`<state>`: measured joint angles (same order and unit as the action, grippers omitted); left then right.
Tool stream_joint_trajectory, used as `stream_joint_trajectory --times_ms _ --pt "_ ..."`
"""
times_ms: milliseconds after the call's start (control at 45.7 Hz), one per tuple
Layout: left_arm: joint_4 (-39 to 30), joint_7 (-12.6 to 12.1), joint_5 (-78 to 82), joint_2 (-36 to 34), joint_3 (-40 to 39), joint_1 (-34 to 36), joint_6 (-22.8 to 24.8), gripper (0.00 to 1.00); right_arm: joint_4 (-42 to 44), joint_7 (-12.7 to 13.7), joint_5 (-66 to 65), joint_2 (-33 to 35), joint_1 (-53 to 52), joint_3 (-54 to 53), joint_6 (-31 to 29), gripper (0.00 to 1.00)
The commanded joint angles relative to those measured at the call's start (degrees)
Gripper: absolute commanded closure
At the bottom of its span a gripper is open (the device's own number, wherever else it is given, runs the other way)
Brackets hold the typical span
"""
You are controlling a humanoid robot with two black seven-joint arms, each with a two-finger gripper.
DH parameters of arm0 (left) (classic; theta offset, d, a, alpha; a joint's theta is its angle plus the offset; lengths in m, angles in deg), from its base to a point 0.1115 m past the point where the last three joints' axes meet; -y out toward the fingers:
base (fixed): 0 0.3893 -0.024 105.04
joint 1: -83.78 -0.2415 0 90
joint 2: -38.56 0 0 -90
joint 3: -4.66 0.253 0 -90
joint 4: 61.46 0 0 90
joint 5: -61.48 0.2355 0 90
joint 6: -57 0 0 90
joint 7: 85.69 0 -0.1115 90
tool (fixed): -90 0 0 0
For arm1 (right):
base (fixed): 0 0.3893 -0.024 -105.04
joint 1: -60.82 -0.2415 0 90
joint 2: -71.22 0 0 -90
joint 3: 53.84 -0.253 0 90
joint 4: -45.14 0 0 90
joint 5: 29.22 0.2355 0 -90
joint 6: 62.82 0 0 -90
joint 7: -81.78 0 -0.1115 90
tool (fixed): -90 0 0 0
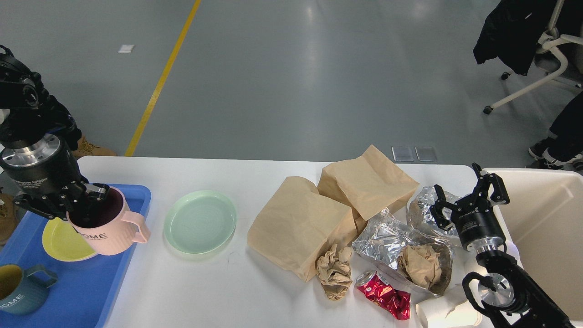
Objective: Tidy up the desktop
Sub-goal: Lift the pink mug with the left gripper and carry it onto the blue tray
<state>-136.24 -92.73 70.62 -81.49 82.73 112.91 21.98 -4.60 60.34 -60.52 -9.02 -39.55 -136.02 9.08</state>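
- The desktop point(218, 291) fills the lower middle of the head view, a white top with rounded corners; its long axis runs left to right across the picture, its far edge toward the grey floor.
- The left gripper point(86, 200) is closed on the rim of a pink mug point(109, 228) — one finger inside the dark mouth, the others outside. The mug is tilted, handle pointing right, over a yellow plate point(61, 243) in the blue tray point(136, 196).
- That grip on the rim probably lets the mug be set down among the other dishes without the fingers fouling them; whether its base already touches the plate or tray I cannot tell.
- A dark blue mug point(20, 289) lies in the tray's near corner, so the tray looks to be where crockery is gathered.
- A green plate point(200, 222) sits on the desktop just beside the tray — likely the next dish to go in.
- The right gripper point(464, 200) hovers with fingers spread wide, holding nothing, over crumpled foil point(387, 237) and next to the cream bin point(546, 218).
- Paper bags point(332, 205), paper wads point(334, 271) and a crushed red can point(382, 296) lie clustered on the right half, near the bin that presumably takes the rubbish.
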Motion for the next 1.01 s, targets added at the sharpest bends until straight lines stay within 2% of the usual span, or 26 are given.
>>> stream_joint_trajectory --times_ms 0,109,263,416,635,766,985 --pt "0.16 1.67 0.01 -0.44 3.23 -0.39 0.03 1.00 0.00 0.00 0.00 0.00 -0.09 0.00 0.00 0.00" --pt "0.51 1.67 0.79 -3.16 3.41 -2.93 -0.13 1.00 0.00 0.00 0.00 0.00 0.00 0.00 0.00 0.00" --pt "0.86 1.41 2.46 -7.56 3.41 -6.28 -3.12 1.00 0.00 0.00 0.00 0.00 0.00 0.00 0.00 0.00" --pt "2.79 1.59 4.66 -10.46 2.71 -12.16 -7.60 1.00 0.00 0.00 0.00 0.00 0.00 0.00 0.00 0.00" --pt "5.26 1.59 4.66 -10.73 1.92 -18.58 -13.22 1.00 0.00 0.00 0.00 0.00 0.00 0.00 0.00 0.00" --pt "8.77 0.88 4.66 -10.47 -1.07 -23.94 -14.63 1.00 0.08 0.00 0.00 0.00 0.00 0.00 0.00 0.00" --pt "19.05 -0.96 4.75 -10.03 -9.77 -35.72 -14.19 1.00 0.00 0.00 0.00 0.00 -0.09 0.00 0.00 0.00"
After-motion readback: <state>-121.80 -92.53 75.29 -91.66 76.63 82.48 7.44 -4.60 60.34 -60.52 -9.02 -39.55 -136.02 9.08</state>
